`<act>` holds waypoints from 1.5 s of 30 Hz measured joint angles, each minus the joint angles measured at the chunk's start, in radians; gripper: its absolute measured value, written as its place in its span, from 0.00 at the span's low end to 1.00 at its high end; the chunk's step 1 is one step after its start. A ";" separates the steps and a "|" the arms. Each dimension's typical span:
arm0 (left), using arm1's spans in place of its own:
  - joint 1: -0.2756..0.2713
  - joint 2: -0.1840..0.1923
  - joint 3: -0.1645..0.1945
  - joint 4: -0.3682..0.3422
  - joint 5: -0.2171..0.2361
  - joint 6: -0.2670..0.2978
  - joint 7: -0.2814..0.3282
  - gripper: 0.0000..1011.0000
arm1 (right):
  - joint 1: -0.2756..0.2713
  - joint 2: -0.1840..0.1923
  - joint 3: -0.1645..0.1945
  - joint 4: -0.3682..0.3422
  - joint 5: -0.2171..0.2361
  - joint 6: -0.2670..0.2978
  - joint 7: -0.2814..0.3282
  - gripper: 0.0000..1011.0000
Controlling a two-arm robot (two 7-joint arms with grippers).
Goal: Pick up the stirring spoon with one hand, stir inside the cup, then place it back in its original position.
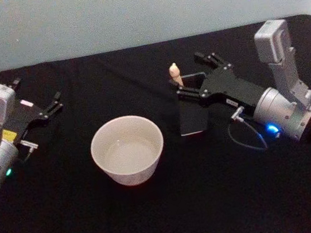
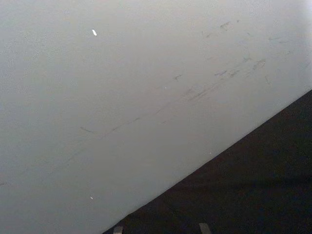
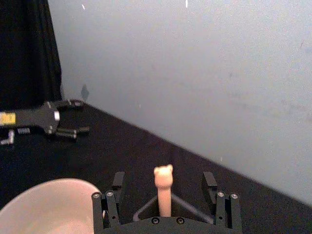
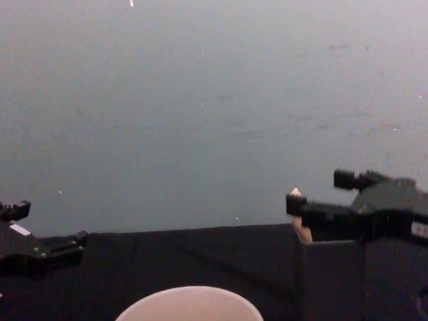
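Stirring spoon [image 1: 175, 74] stands upright in dark grey square box [image 1: 193, 106], beige knobbed handle poking out, stem hidden inside. Looks light, stiff and thin, likely slippery on the metal; best gripped on the handle just below the knob. Right pincer [image 1: 194, 75] released, fingers straddling the handle, not touching. Cup [image 1: 127, 149] sits beside box on black tabletop [image 1: 170, 219]. Left pincer [image 1: 55, 102] parked far left, released.

Head view: high, looking down on the cup [image 1: 128, 150]. Chest view: low, level behind the cup [image 4: 186, 311], shared. Right wrist: close beside it.
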 joint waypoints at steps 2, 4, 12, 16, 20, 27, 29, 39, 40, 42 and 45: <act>0.000 0.000 0.000 0.000 0.000 0.000 0.000 0.99 | -0.003 -0.002 0.014 -0.008 0.009 -0.025 0.004 0.99; 0.000 0.000 0.000 0.000 0.000 0.000 0.000 0.99 | -0.008 -0.010 0.035 -0.020 0.018 -0.050 -0.010 0.99; 0.000 0.000 0.000 0.000 0.000 0.000 0.000 0.99 | -0.031 -0.065 0.119 -0.014 -0.046 -0.093 -0.186 0.99; 0.000 0.000 0.000 0.000 0.000 0.000 0.000 0.99 | -0.044 -0.083 0.140 0.020 -0.107 -0.073 -0.270 0.99; 0.000 0.000 0.000 0.000 0.000 0.000 0.000 0.99 | -0.053 -0.088 0.142 0.053 -0.140 -0.053 -0.288 0.99; 0.000 0.000 0.000 0.000 0.000 0.000 0.000 0.99 | -0.057 -0.097 0.138 0.103 -0.170 -0.017 -0.281 0.99; 0.000 0.000 0.000 0.000 0.000 0.000 0.000 0.99 | -0.055 -0.100 0.138 0.112 -0.174 -0.010 -0.279 0.99; 0.000 0.000 0.000 0.000 0.000 0.000 0.000 0.99 | -0.053 -0.102 0.139 0.118 -0.181 -0.003 -0.275 0.99; 0.000 0.000 0.000 0.000 0.000 0.000 0.000 0.99 | -0.053 -0.102 0.138 0.117 -0.180 -0.004 -0.275 0.99; 0.000 0.000 0.000 0.000 0.000 0.000 0.000 0.99 | -0.053 -0.101 0.138 0.116 -0.180 -0.004 -0.275 0.99; 0.000 0.000 0.000 0.000 0.000 0.000 0.000 0.99 | -0.053 -0.101 0.138 0.115 -0.179 -0.005 -0.275 0.99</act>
